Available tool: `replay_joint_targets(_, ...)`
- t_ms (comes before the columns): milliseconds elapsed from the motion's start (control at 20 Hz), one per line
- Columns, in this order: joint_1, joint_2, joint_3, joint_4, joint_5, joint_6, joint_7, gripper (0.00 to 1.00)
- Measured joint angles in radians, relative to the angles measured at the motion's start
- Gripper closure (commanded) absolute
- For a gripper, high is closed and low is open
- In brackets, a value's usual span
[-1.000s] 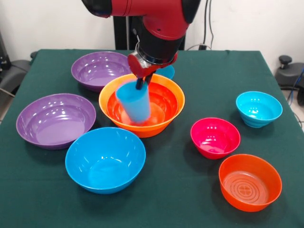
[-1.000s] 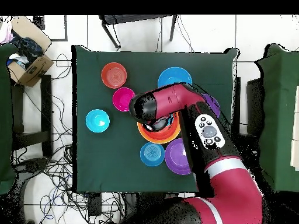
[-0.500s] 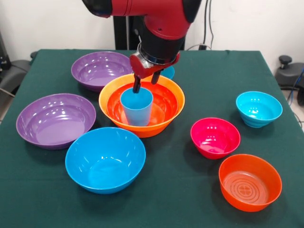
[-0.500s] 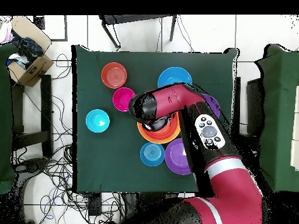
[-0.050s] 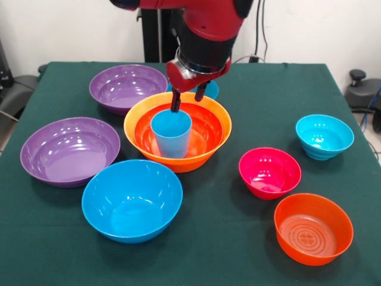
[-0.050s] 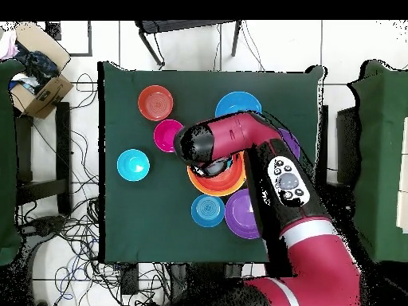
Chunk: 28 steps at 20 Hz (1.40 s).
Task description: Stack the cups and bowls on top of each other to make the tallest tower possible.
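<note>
Since a moment earlier, the gripper point(image 5: 187, 99) had risen clear of the light blue cup point(image 5: 171, 133), its fingers spread and empty. Around it, the large orange bowl point(image 5: 214, 116) sat mid-table, and the cup stood upright inside, just below the fingertips.

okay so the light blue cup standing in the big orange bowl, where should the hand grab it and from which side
Probably by the rim, coming straight down from above. The light blue cup stands upright, mouth up, inside the big orange bowl, whose wall blocks a side approach. One finger inside the mouth and one outside should pinch its thin wall. The hand hangs open just above it.
</note>
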<state>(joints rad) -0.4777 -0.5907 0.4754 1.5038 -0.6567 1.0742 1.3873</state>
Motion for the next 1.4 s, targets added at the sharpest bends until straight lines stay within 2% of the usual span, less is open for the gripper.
replay_joint_targets(350,0.013,-0.055,0.010,0.005,0.085,0.000,0.000,0.00)
replay_joint_targets(600,0.050,-0.051,0.011,-0.006,0.119,-0.046,0.002,0.00)
replay_joint_targets(800,0.074,-0.036,0.013,-0.016,0.141,-0.130,0.011,0.00)
replay_joint_targets(850,0.083,-0.022,0.013,-0.023,0.156,-0.185,0.015,0.00)
replay_joint_targets(950,0.086,-0.014,0.013,-0.026,0.164,-0.217,0.017,0.00)
replay_joint_targets(1000,0.089,0.002,0.012,-0.033,0.174,-0.266,0.020,0.00)
replay_joint_targets(1200,0.092,0.038,0.011,-0.055,0.191,-0.319,0.023,0.00)
replay_joint_targets(1400,0.092,0.074,0.002,-0.086,0.198,-0.325,0.023,0.00)
